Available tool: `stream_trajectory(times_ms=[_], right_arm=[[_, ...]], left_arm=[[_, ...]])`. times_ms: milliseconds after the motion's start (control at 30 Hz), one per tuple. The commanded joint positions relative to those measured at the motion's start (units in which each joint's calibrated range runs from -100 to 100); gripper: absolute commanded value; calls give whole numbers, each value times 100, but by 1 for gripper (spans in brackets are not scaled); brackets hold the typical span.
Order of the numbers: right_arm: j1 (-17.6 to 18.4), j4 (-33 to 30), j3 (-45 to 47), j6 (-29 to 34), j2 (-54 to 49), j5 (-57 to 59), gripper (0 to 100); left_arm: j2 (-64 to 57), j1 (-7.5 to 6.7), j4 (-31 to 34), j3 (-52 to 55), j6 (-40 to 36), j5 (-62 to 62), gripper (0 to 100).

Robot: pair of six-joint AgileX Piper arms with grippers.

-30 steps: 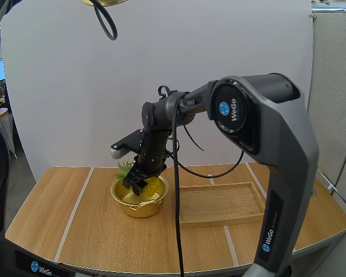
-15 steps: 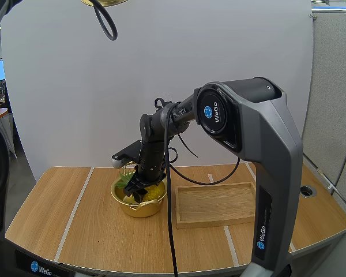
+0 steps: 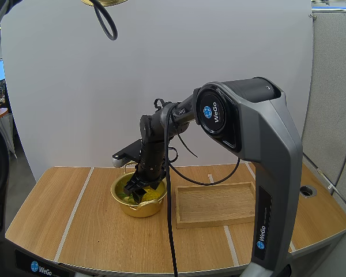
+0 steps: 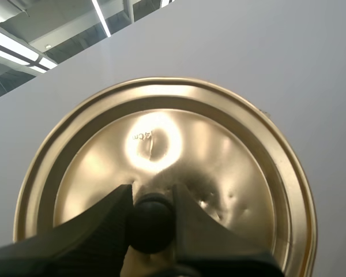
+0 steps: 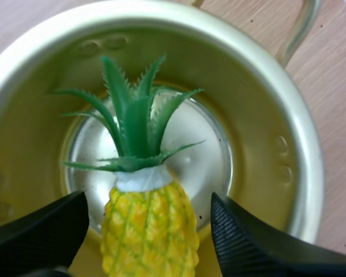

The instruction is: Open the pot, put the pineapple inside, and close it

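On the table's left half: a gold pot (image 3: 139, 206) stands uncovered on the wooden table (image 3: 86, 231), with a wooden tray (image 3: 216, 203) just beside it on the right; I cannot tell whether the two touch.
Inside the pot: the pineapple (image 5: 150, 236) sits within the rim. Its yellow body is toward the right wall and its green crown (image 5: 132, 127) spreads over the shiny floor.
Right gripper (image 3: 138, 194): lowered into the mouth of the pot at the end of the right arm, which reaches in from the tray side.
Right fingers (image 5: 40, 231): spread apart, one on each side of the pineapple's body, with a thin gap showing on both sides, so they are not gripping the fruit.
Pot handle (image 5: 303, 23): a looped wire handle stands out from the rim over the bare wood.
Lid (image 4: 161, 144): a round gold lid is held high above the table, well apart from the pot.
Left gripper (image 4: 151, 199): its two fingers are clamped on the lid's black knob (image 4: 151, 224), pinching it from both sides.
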Motion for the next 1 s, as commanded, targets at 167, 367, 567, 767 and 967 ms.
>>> stream_trajectory(times_ms=[167, 367, 567, 767, 967], right_arm=[[5, 250, -37, 28, -1434, 872, 100], [5, 413, -12, 78, -2521, 1688, 100], [5, 410, 536, 263, -3736, 1910, 100], [5, 391, 1011, 348, -4939, 2581, 100], [5, 291, 1658, 403, -6241, 2836, 100]], left_arm=[[-13, -19, 30, -26, -25, -239, 0], [-13, -19, 30, -26, -25, -239, 0], [-13, -19, 30, -26, -25, -239, 0], [-13, -19, 30, -26, -25, -239, 0], [-13, -19, 30, -26, -25, -239, 0]])
